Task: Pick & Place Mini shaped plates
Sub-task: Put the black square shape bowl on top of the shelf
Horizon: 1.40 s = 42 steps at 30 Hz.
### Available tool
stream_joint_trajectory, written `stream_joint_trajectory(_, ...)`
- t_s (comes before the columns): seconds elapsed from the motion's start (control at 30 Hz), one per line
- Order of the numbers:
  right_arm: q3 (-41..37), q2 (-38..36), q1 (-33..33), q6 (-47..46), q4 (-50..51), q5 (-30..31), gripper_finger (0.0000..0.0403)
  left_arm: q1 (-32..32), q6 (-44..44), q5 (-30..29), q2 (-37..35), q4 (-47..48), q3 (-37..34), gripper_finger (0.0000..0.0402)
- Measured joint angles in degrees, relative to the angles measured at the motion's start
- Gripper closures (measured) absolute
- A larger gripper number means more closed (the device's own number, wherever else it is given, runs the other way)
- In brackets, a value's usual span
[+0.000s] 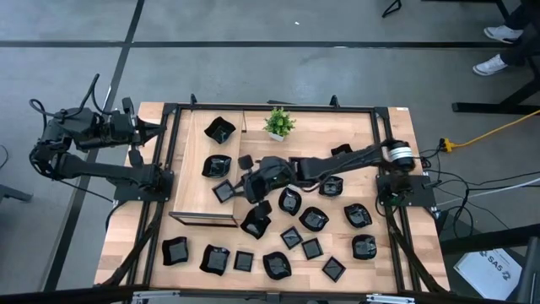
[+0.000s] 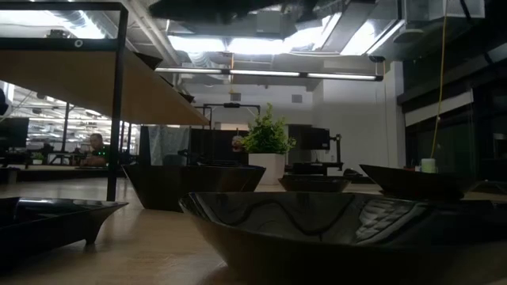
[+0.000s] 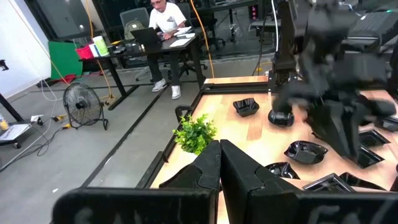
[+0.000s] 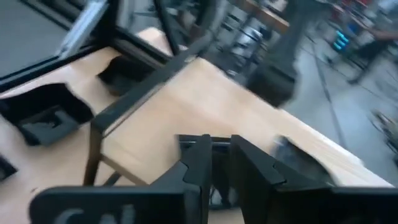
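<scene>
Several mini shaped plates, glossy black, lie scattered over the table's front half, for example one (image 1: pixel 314 219) and another (image 1: pixel 214 259). Three more (image 1: pixel 217 165) sit on a raised wooden platform (image 1: pixel 192 143) at the left. My right gripper (image 1: pixel 251 181) reaches across from the right to the platform's inner edge, between a small square plate (image 1: pixel 245 160) and another plate (image 1: pixel 224 192). In the right wrist view its fingers (image 4: pixel 194 167) stand slightly apart over the wood, open, and a dark plate edge (image 4: pixel 193 139) shows just beyond them. My left gripper (image 3: pixel 219 163) is shut and holds nothing, off the table's back left corner.
A small green potted plant (image 1: pixel 278 122) stands at the back middle of the table. A black metal frame (image 1: pixel 270 107) rims the table. In the low view a wide plate (image 2: pixel 348 229) fills the foreground. A person sits at a desk (image 3: pixel 165 15) beyond the table.
</scene>
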<state>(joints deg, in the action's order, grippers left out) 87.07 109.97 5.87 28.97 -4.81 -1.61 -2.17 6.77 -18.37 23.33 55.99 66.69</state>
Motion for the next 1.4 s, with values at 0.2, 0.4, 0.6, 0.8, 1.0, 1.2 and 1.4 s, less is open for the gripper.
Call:
stream_joint_trajectory(0.2, -0.14, -1.16, -0.58, -6.88, 9.65, 9.0, 0.0395, 0.01, 0.02, -0.01, 0.0, 0.0, -0.02, 0.0398)
stream_joint_trajectory(0.4, -0.03, 1.41, -0.37, -10.45, 9.18, 9.01, 0.0398, 0.01, 0.0, -0.02, -0.02, 0.0, 0.0, 0.0398)
stream_joint_trajectory(0.6, -0.09, 2.16, -0.5, -12.72, 8.29, 9.1, 0.0398, 0.0, 0.0, -0.02, -0.02, -0.01, -0.01, 0.0398)
stream_joint_trajectory(0.8, -0.09, 2.17, -0.45, -13.57, 5.58, 4.31, 0.0399, 0.01, 0.0, -0.02, -0.02, 0.0, 0.0, 0.0398)
stream_joint_trajectory(1.0, -0.09, 2.19, -0.33, -13.58, 6.09, 4.27, 0.0401, 0.02, 0.0, -0.02, -0.02, 0.0, -0.02, 0.0398)
stream_joint_trajectory(1.2, -0.09, 2.19, -0.33, -15.48, 7.64, 10.17, 0.04, 0.0, 0.0, -0.02, -0.02, -0.02, 0.0, 0.0398)
stream_joint_trajectory(1.4, -0.09, 2.19, -0.33, -16.81, 6.8, 6.76, 0.04, 0.02, 0.0, -0.01, -0.02, 0.0, 0.0, 0.0398)
